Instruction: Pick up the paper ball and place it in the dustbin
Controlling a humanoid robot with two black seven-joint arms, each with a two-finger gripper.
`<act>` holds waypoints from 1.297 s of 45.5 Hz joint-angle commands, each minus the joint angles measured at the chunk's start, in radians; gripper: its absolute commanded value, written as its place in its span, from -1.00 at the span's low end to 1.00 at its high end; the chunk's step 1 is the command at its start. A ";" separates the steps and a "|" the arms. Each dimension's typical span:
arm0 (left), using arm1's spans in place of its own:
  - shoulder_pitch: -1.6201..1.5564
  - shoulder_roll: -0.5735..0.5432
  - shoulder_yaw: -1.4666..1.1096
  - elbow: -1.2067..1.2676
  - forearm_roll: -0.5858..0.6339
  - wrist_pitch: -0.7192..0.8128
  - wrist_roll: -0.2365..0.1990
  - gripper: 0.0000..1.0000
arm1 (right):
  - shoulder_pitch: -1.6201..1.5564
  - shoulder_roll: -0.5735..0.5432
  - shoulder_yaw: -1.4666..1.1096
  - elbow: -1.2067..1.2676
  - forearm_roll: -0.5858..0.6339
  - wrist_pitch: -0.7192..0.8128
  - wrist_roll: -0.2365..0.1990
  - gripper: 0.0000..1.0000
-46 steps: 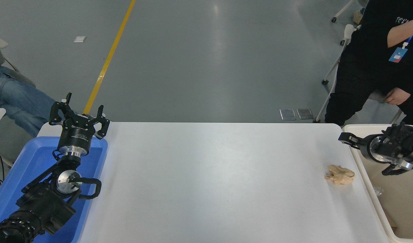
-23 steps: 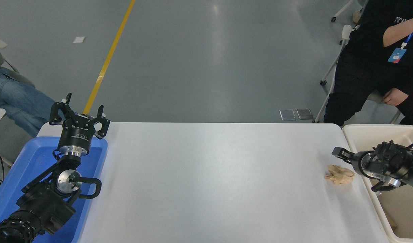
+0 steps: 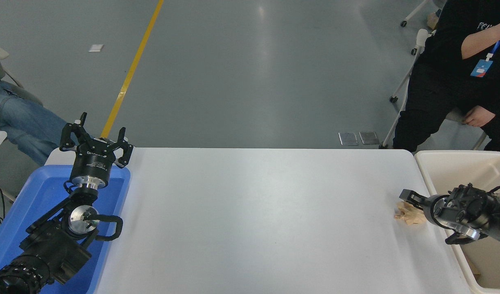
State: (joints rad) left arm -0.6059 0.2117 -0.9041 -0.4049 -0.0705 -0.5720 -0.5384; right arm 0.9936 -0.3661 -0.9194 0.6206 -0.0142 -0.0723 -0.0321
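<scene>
We are at the reach-and-grasp step: our right gripper [image 3: 409, 199] comes in low from the right edge, over the rim of the dustbin [image 3: 427, 173], and sits right at the paper ball [image 3: 409, 215]. The ball lies on the counter [image 3: 258, 220] near its right edge, just beside the dustbin and not in it. The gripper's upper finger overlaps the ball's far top; the lower finger shows below the wrist, so the gripper is set wide open and has no hold on the paper yet. We judge nothing is lifted, since the ball appears to rest flat on the counter.

The next move, as we read it, calls for settling the fingers on both sides of the wad, closing, then lifting clear of the rim and carrying it the short way right over the dustbin.

The ball is a lumpy, flattish wad; what shows of it runs a little longer left to right, across the counter, with no clear pointed end. Its right part is covered by the gripper, so the axis is only a rough call.

Our left gripper [image 3: 96, 139] is parked over the blue tray [image 3: 37, 192] at lower left, fingers spread, holding nothing.
</scene>
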 commanded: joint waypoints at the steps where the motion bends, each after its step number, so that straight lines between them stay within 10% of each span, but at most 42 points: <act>1: 0.000 0.000 0.001 0.000 0.000 0.000 0.000 0.98 | -0.024 0.013 0.013 0.011 -0.003 -0.018 0.003 0.60; 11: 0.000 0.000 0.001 0.000 0.000 0.000 0.000 0.98 | -0.013 0.030 -0.004 0.068 -0.039 -0.012 0.011 -1.00; 59: 0.000 0.000 0.001 0.000 0.000 0.000 0.000 0.98 | 0.994 -0.304 -0.263 0.685 -0.240 0.178 0.015 -1.00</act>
State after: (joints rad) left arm -0.6059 0.2117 -0.9036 -0.4049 -0.0705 -0.5722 -0.5384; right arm 1.7371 -0.6154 -1.1141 1.1920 -0.2346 0.0335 -0.0172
